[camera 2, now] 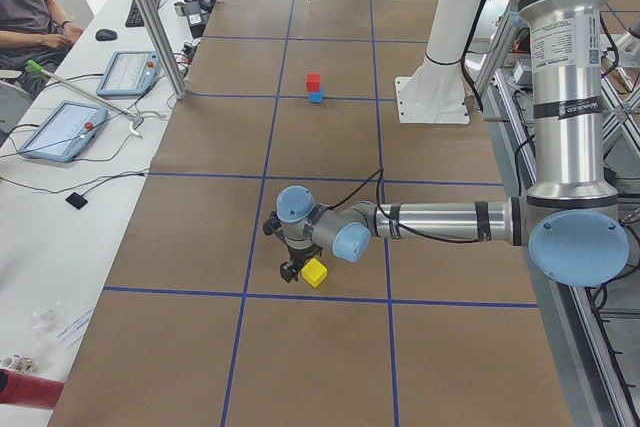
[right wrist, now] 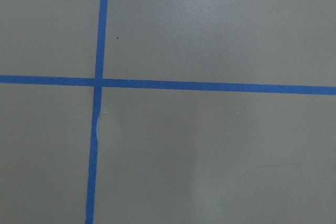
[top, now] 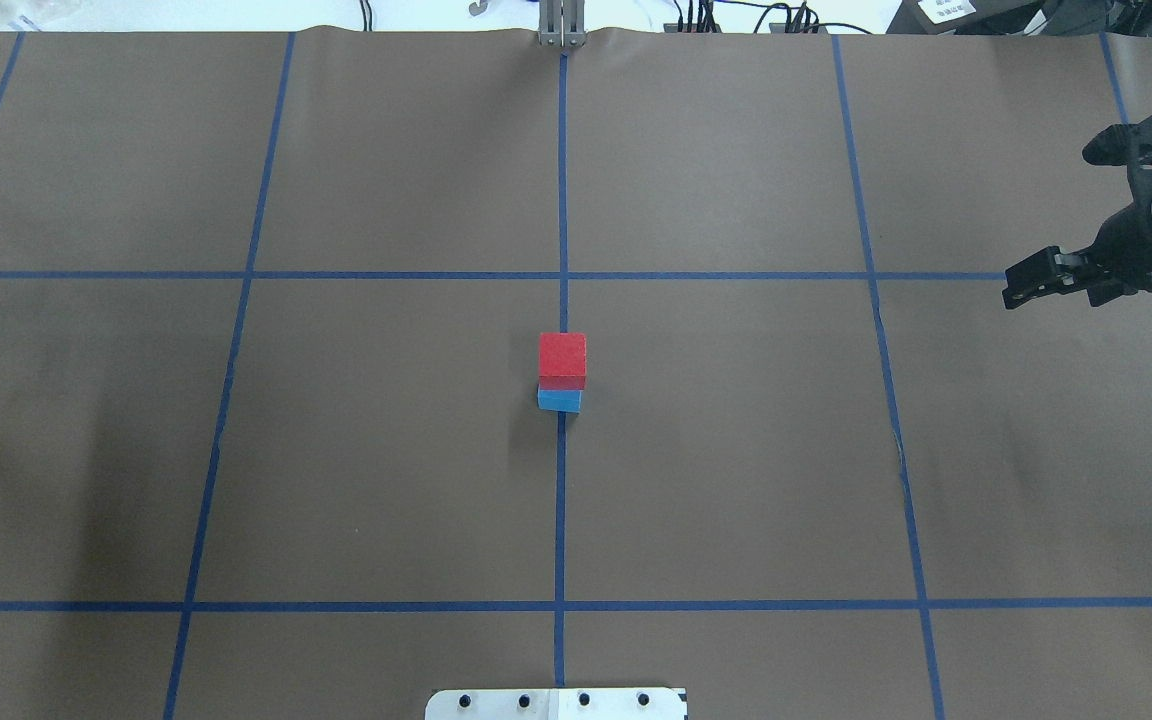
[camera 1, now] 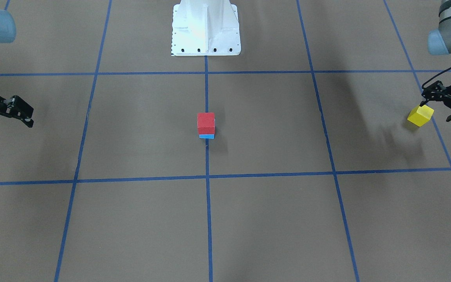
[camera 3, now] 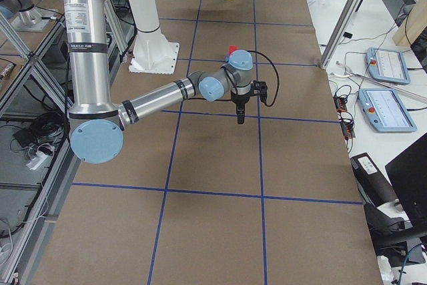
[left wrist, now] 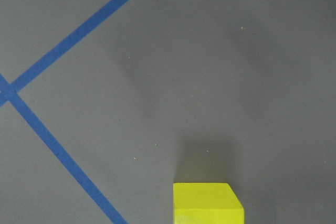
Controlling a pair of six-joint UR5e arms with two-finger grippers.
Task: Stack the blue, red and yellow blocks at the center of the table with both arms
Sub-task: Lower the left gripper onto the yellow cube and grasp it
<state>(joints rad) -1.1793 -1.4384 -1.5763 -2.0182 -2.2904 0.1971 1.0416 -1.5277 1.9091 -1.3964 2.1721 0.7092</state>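
Table (top: 736, 480) comes first: brown paper ruled into squares by blue tape (camera 1: 208, 219), with the robot's white base (camera 1: 206, 27) at the edge. We see the right gripper (camera 1: 11, 124) hanging over bare paper far out on the robot's right, its jaws spread wide. The left gripper (camera 1: 436, 112) hangs far out on the opposite side, its jaws likewise spread. From the front, one of its fingertips appears right at the top corner of the yellow block (camera 1: 420, 115), but we see no pinch on it. At the table's centre, on the middle tape line, the red block (camera 1: 206, 123) sits on the blue block (camera 1: 206, 136). The yellow block is turned cornerwise to the grid and lies well apart from that stack. Its shadow falls tight beside it on the paper.
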